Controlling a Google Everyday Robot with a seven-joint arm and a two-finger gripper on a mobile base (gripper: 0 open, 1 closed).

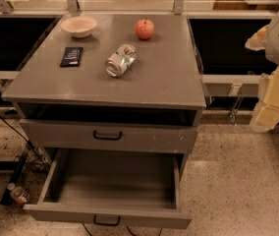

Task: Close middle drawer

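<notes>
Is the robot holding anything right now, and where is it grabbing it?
It seems to hold nothing. The gripper hangs at the right edge, apart from the open middle drawer, whose black handle is untouched.

One camera, high before the cabinet (164,73), looks steeply down from near — jaws at its right edge.

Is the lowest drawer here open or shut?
Open: the middle drawer juts out, its bare floor showing. The gripper sits at the right edge.

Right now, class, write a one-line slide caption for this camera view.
Middle drawer stands pulled out beneath the cabinet top; the claw hangs at the right edge, clear of its handle.
</notes>
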